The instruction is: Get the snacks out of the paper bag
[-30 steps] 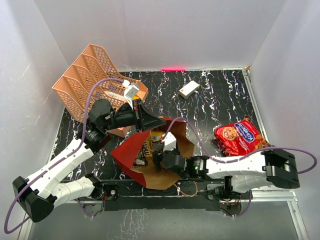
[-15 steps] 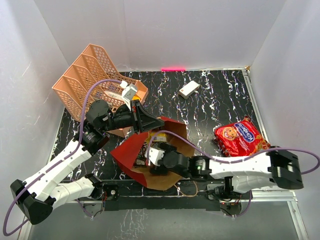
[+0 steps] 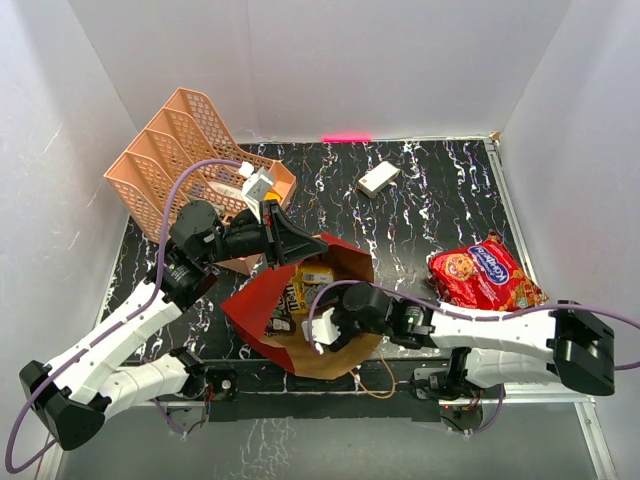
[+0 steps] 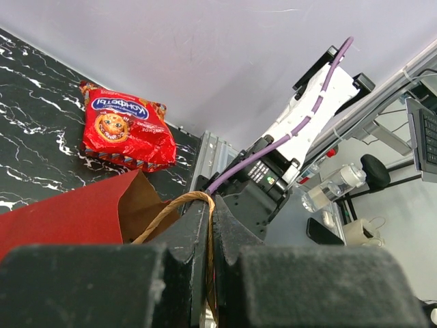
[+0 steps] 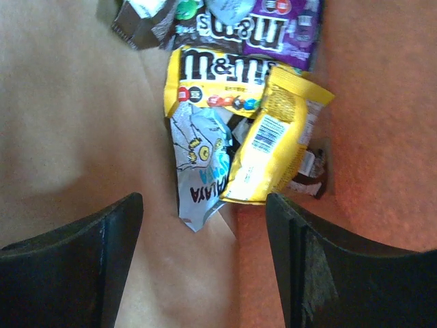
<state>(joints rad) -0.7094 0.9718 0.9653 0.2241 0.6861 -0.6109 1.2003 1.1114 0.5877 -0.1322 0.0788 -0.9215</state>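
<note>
snacks (image 5: 225,75) lie inside the paper bag (image 3: 255,305); the right tool (image 3: 322,328) has edged slightly toward 12 o'clock, fingers apart and empty, so nothing came out. left tool (image 4: 208,225) stays clamped on the cord handle (image 4: 171,205); red cookie packet (image 3: 480,278) rests on the tabletop (image 3: 430,200) at 3 o'clock.

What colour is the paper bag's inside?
Brown kraft; the paper bag interior shows best in the right wrist view.

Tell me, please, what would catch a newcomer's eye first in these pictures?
The dark red paper bag gapes open at the near centre, its cord handle pinched by the left gripper, while the right gripper, jaws open, hangs over a yellow M&M's packet inside. A shiny red cookie packet lies out on the table at the right.
</note>
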